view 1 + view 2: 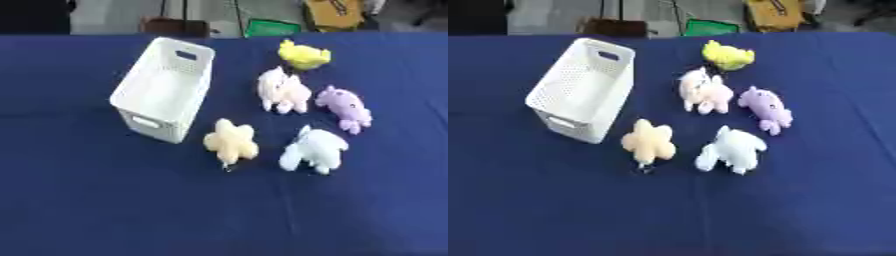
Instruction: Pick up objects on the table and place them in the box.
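plush toys lie beside white box.

5 plush toys beside white box

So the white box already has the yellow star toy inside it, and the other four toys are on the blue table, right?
Not quite. The yellow star toy is not inside the white box; it lies on the blue table just beside the box's near corner, as the left eye view shows. The other four toys are on the table, as you said.
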Available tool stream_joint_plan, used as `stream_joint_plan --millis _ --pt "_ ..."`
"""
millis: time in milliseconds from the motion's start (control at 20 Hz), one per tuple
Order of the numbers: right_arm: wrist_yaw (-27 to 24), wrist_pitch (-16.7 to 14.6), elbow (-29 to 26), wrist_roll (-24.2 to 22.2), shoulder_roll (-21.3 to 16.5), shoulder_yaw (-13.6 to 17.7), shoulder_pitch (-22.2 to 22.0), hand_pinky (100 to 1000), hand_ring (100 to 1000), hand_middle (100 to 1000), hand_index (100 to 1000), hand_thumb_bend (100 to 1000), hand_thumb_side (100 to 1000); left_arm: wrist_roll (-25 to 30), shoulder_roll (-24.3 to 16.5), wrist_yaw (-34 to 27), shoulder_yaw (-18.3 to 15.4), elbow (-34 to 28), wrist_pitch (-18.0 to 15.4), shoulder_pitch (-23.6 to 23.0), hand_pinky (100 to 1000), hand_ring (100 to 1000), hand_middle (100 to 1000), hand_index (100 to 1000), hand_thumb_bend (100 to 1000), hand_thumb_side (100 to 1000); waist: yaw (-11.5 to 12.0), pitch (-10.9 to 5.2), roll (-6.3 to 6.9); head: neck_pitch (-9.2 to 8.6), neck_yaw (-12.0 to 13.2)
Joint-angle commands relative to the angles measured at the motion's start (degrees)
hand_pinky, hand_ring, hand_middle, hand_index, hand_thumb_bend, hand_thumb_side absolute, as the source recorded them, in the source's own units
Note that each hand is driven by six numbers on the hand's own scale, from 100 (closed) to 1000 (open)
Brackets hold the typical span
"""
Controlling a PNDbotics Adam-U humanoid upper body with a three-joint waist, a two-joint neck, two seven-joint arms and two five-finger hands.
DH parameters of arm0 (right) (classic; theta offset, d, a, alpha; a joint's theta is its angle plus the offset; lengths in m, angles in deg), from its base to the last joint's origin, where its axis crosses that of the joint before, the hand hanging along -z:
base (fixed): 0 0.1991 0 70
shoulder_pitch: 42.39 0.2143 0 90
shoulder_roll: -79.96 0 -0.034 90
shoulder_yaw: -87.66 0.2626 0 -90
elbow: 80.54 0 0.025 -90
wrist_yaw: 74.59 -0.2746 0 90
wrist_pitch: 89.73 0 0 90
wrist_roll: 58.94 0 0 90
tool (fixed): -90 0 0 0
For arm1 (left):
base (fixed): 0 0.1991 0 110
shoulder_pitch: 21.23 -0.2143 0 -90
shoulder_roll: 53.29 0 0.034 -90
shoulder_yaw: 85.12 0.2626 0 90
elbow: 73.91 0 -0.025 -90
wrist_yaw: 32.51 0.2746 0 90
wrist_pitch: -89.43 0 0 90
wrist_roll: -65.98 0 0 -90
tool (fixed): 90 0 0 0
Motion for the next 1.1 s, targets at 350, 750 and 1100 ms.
stream_joint_plan --millis 350,750,1100 --pt "-4.89 0.32 -0.91 -6.56 -5.44 -2.39 2.84 819 926 908 934 100 1000 0.46 -2.03 -3.00 0.19 -0.77 -1.30 0.67 887 966 956 951 100 939 -0.29 -1.11 -0.24 0.70 -0.82" --pt "-12.07 0.87 -0.91 -25.77 -10.86 -6.91 8.87 812 926 879 929 100 1000 1.70 -2.49 -4.06 0.45 -0.77 -1.65 0.80 886 967 955 950 100 932 -0.15 -2.01 -0.93 2.07 -1.77" --pt "-14.75 0.98 -0.91 -40.93 -12.39 -10.86 14.42 801 916 880 926 100 1000 2.33 -2.61 -4.39 0.73 -0.77 -1.54 1.03 886 968 955 948 100 928 -0.12 -2.54 -1.31 2.56 -2.38"
